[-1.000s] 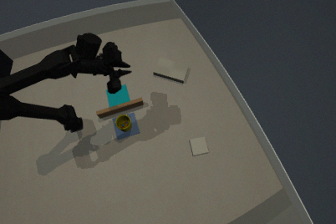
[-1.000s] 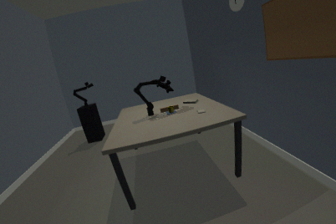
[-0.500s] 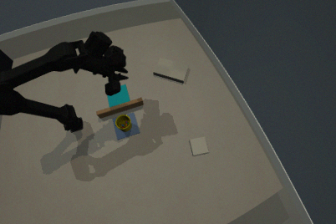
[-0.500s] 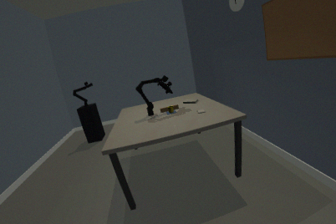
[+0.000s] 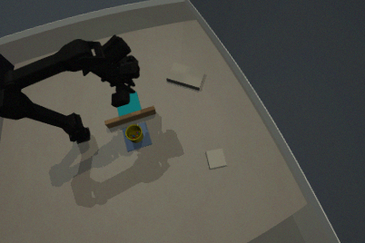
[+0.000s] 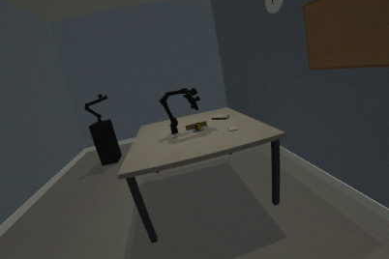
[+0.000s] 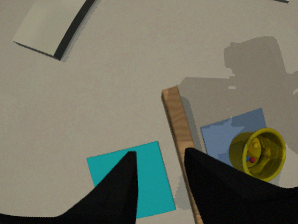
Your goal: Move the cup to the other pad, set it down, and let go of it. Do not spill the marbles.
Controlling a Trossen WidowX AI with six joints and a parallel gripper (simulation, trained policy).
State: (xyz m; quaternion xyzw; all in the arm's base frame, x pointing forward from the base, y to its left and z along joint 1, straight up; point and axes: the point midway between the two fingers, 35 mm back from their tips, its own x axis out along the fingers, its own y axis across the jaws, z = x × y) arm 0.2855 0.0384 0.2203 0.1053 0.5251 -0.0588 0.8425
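The yellow cup (image 5: 134,133) (image 6: 197,127) (image 7: 257,154) stands upright on the blue pad (image 5: 145,141) (image 7: 216,138). Small coloured marbles (image 7: 252,160) lie inside it. The teal pad (image 5: 132,102) (image 7: 156,175) lies bare on the other side of a wooden bar (image 5: 136,115) (image 6: 189,128) (image 7: 177,120). My gripper (image 5: 122,101) (image 6: 196,108) (image 7: 160,157) points down high above the table, over the teal pad's side of the bar. Its fingers are partly open with nothing between them. In the wrist view the cup is to the right of both fingers.
The wooden bar stands between the two pads. A flat book-like block (image 5: 186,75) (image 6: 220,117) (image 7: 50,25) lies beyond the pads, and a small pale tile (image 5: 216,159) (image 6: 232,129) lies to the right. A second arm on a black pedestal (image 6: 105,142) stands away from the table.
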